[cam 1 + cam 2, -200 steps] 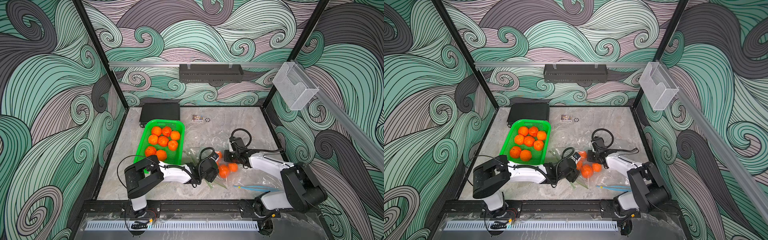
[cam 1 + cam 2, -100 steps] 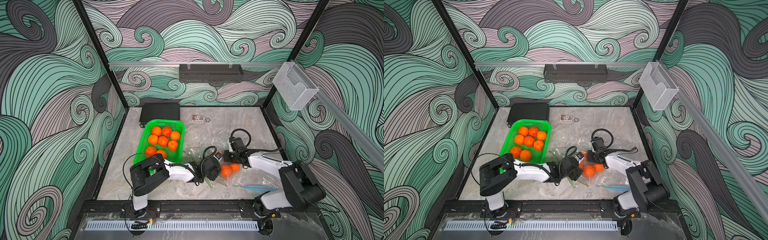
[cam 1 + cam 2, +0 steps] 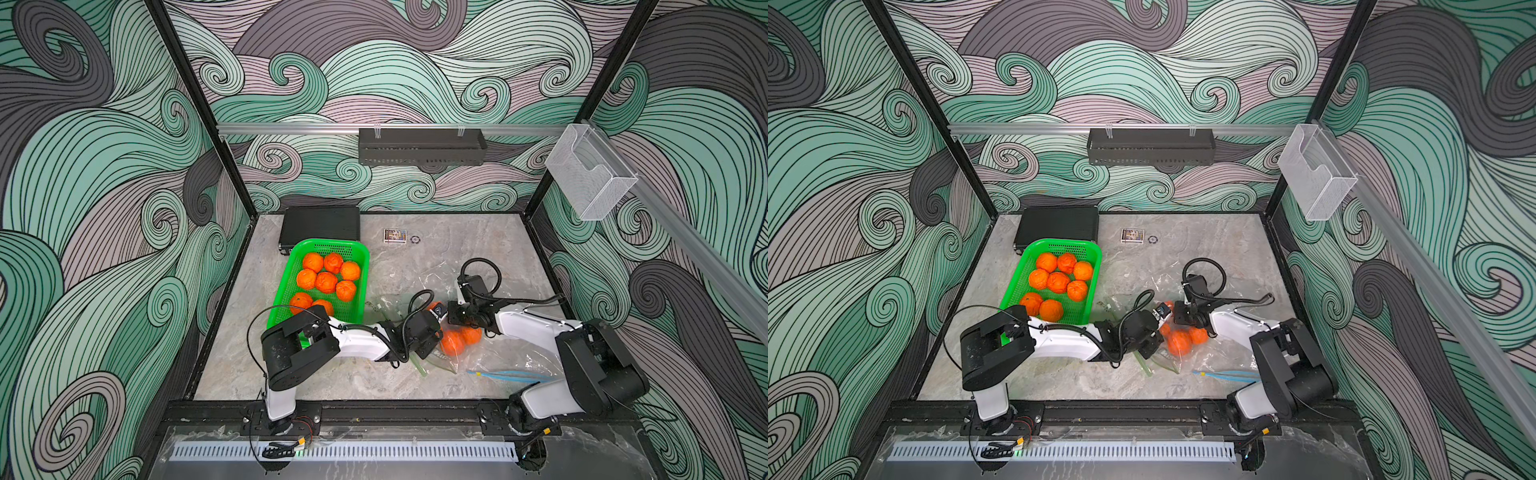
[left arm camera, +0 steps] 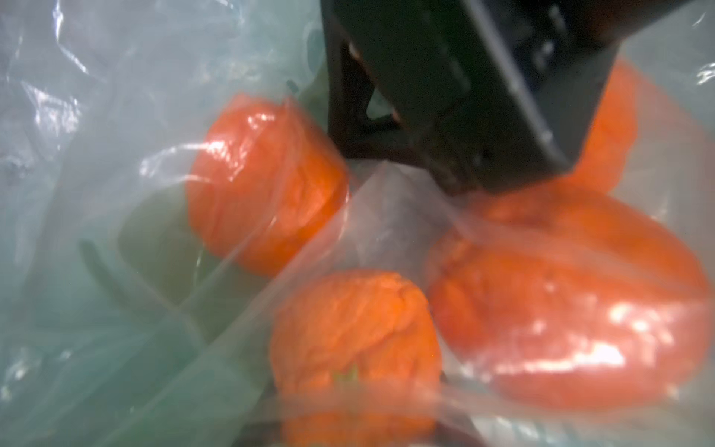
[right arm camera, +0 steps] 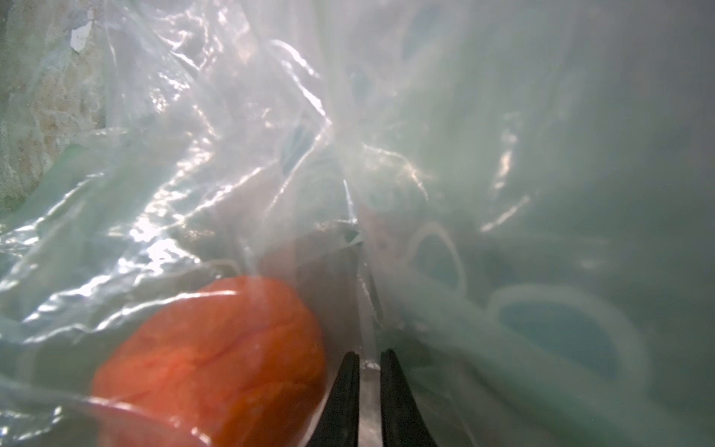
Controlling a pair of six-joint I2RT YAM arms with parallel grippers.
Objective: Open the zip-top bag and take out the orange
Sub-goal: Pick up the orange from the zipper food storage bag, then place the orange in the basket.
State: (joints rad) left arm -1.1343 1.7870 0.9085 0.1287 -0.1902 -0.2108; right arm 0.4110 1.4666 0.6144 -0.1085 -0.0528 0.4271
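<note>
Right fingers [image 5: 346, 398]: nearly closed, pinching a fold of zip-top bag [image 5: 232, 174] film.
Left fingers [image 3: 434, 337]: at the bag's side; they are partly open.
Orange [image 4: 356, 329]: inside the bag, between both sets of fingers. It looks light and soft, so grip across its middle.
Bag: probably thin, limp and slippery, so hold it near the mouth.

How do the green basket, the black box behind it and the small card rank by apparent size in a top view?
1. green basket: largest.
2. black box: smaller, though it lies farther back and the basket covers its front edge, so the gap is unsure.
3. small card: clearly smallest.
</note>
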